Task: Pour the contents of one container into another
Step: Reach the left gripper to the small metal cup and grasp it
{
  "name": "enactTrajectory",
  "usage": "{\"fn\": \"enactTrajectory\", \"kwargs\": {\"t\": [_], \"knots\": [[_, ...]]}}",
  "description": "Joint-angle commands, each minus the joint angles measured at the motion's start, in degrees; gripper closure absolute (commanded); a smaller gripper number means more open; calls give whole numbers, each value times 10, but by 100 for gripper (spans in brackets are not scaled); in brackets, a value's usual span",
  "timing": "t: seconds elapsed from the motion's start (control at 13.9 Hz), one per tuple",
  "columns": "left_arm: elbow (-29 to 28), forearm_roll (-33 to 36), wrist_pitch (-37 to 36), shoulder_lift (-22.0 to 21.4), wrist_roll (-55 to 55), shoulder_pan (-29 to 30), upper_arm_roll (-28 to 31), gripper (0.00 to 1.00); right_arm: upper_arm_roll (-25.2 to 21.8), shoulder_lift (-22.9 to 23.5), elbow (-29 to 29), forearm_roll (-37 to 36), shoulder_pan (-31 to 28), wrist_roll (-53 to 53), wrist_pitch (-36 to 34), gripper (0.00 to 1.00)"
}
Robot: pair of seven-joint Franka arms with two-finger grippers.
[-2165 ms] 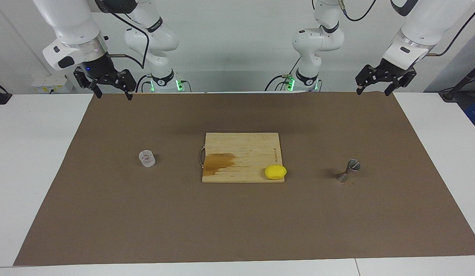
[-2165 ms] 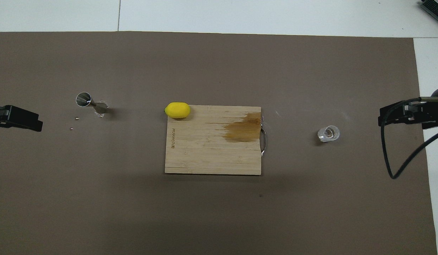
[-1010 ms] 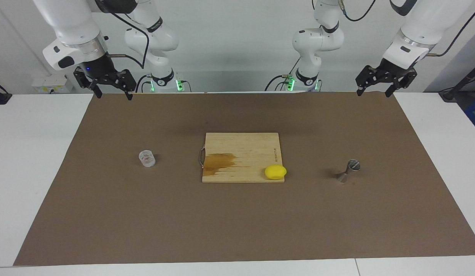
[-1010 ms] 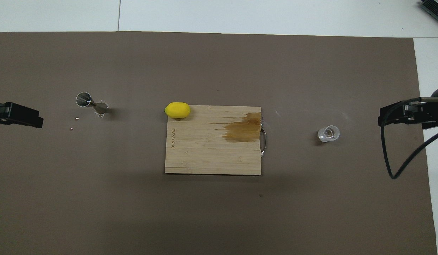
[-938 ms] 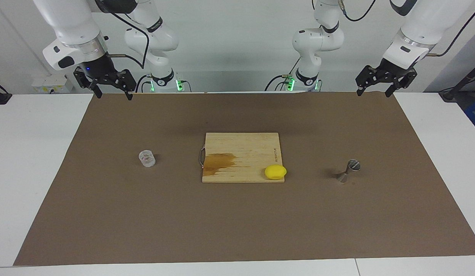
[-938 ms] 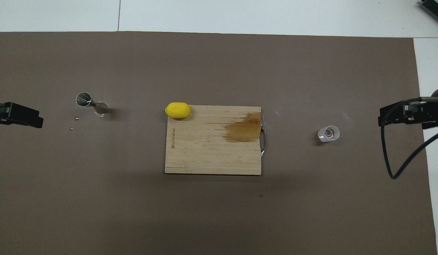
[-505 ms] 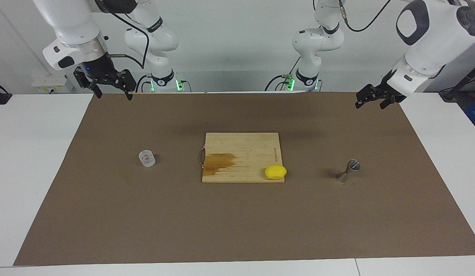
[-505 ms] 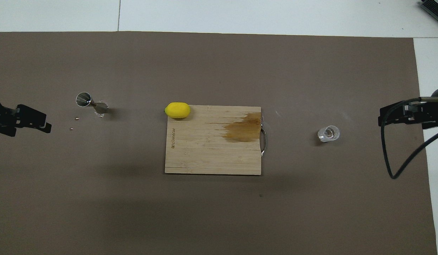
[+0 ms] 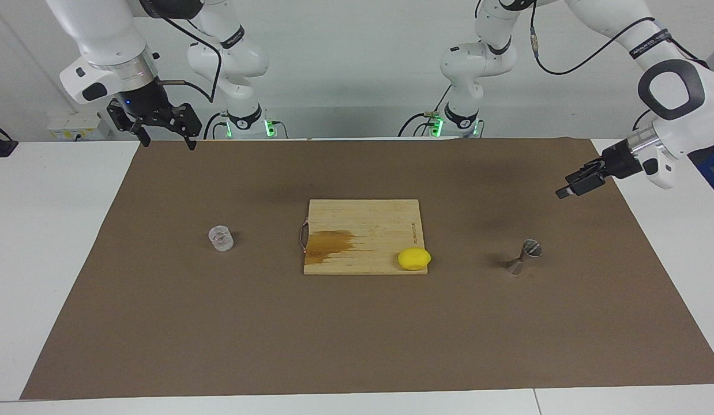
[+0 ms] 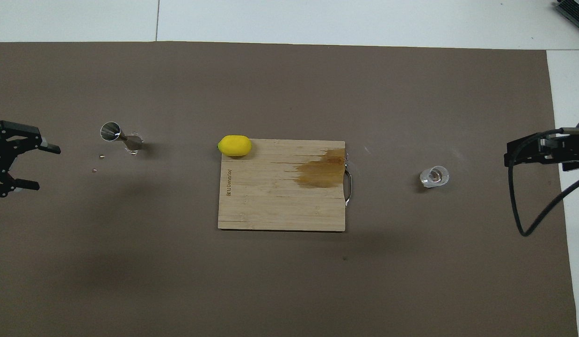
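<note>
Approach step; nothing grasped. My left gripper (image 9: 570, 188) hangs spread wide over the mat, near the jigger (image 9: 524, 257). My right gripper (image 9: 165, 134) waits, also spread, over the mat's robot-side edge; the tumbler (image 9: 221, 238) stands beside the cutting board (image 9: 363, 227). Next: align, descend, grip. Board's edge lettering illegible.

Yellow lemon (image 9: 414, 259), brown-stained pale wooden board (image 9: 368, 225), brown mat (image 9: 357, 323).

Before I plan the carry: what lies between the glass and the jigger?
The cutting board with a lemon on its corner lies between glass and jigger, clearest overhead.
</note>
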Motion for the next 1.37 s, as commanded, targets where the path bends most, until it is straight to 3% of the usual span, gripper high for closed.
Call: {"fn": "enactTrajectory", "kwargs": {"t": [0.0,0.29,0.51,0.72,1.3], "knots": [[-73,-117,60,-12,-142,-5,35,0,2,-8,-6,6,-7,-2,5,0],[-148,-289,144,-13,-279,1,39,0,2,-8,-6,6,-7,-2,5,0],[-207,-399,201,-15,-302,1,39,0,2,-8,-6,6,-7,-2,5,0],[-243,-455,209,-14,-282,-8,39,0,2,-8,-6,6,-7,-2,5,0],[-262,-589,277,12,-259,-60,35,0,2,-8,-6,6,-7,-2,5,0]]}}
